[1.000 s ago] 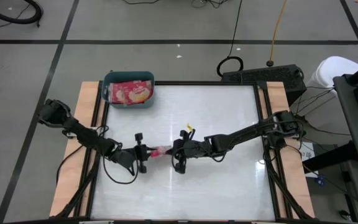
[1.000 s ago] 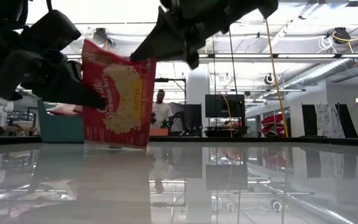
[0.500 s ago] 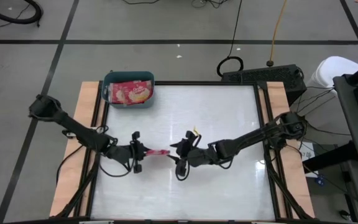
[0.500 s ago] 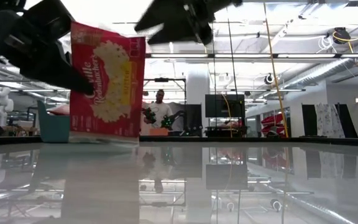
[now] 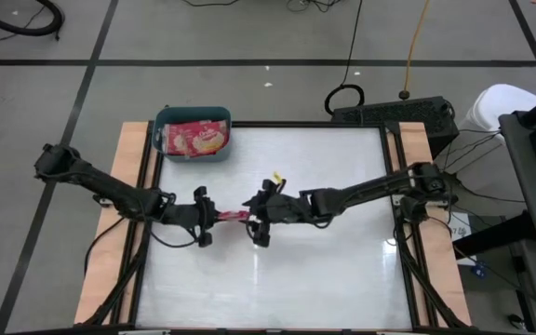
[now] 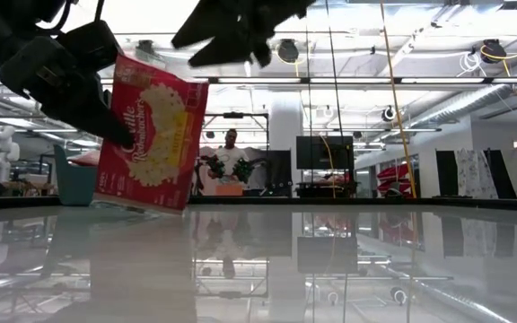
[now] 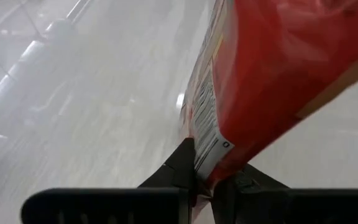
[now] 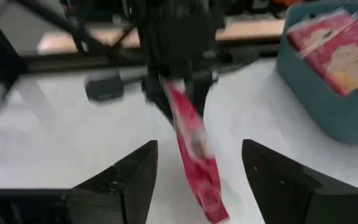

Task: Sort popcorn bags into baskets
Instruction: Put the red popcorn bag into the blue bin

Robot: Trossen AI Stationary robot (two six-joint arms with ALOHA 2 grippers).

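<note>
A red popcorn bag [image 6: 148, 135] stands on edge over the middle of the table, tilted. My left gripper [image 5: 205, 216] is shut on its left end. My right gripper [image 5: 253, 220] is open at the bag's right end [image 8: 205, 186]. Its fingers [image 8: 126, 177] stand on either side of that end and touch nothing. The teal basket [image 5: 164, 123] sits at the table's far left corner with red popcorn bags [image 5: 194, 138] lying flat inside. In the low view the right gripper [image 6: 232, 31] shows above the bag. My left gripper pinches the bag's left edge [image 7: 205, 163] between its two fingers, coming slanted downward from the table's left. The bag stands on edge, leaning, and reaches toward the right gripper. Its lower edge [image 6: 137, 206] is close to the tabletop; I cannot tell whether it touches.
Wooden rails [image 5: 130, 158] run along the table's left and right sides. The white tabletop [image 5: 342, 270] stretches bare toward the near and right edges. A person [image 6: 232, 152] stands in the room far beyond the table.
My right gripper has opened and let go of the bag. It drew back slightly, then came toward the table's left and far edge again. My left gripper has gone toward the far edge with the bag, which stood upright and now leans again.
</note>
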